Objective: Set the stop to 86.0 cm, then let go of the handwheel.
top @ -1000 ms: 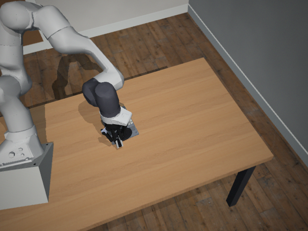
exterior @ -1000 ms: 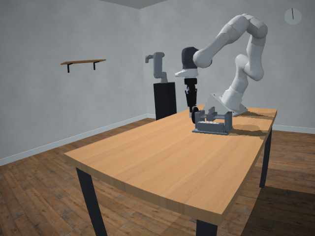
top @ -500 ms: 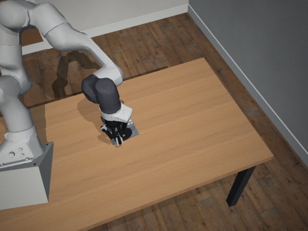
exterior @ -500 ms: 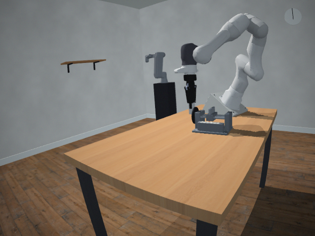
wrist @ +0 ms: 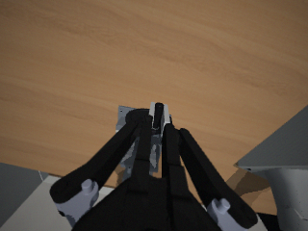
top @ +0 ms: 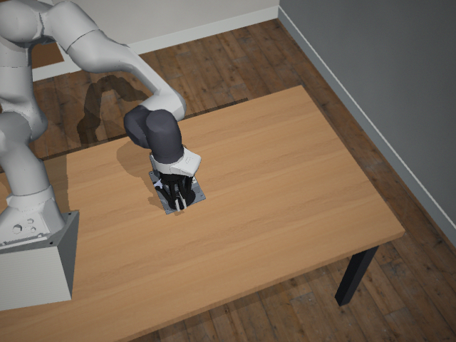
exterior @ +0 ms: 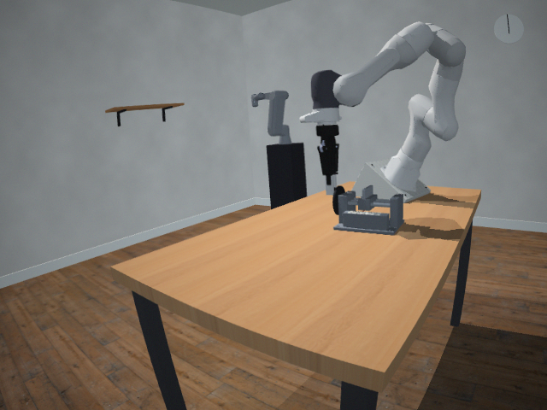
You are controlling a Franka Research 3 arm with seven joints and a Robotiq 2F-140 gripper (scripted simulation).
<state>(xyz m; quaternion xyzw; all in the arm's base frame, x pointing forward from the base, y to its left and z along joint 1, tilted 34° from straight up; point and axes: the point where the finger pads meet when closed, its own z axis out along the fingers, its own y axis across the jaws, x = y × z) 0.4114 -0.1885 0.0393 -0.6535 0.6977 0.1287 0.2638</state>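
A small grey stop fixture (exterior: 367, 213) stands on the wooden table near the robot base, with a lead screw and a sliding stop block (exterior: 367, 199) between two end posts. A black handwheel (exterior: 338, 199) sits at its left end. My gripper (exterior: 329, 187) comes down from above and is shut on the handwheel's handle. In the top view the gripper (top: 179, 204) covers most of the fixture's base plate (top: 177, 194). In the wrist view the fingertips pinch a dark knob over the grey base. The scale reading is too small to tell.
The robot's grey pedestal (top: 35, 265) stands at the table's left edge. A second arm on a black column (exterior: 285, 167) stands behind the table. A wall shelf (exterior: 144, 108) hangs at the far left.
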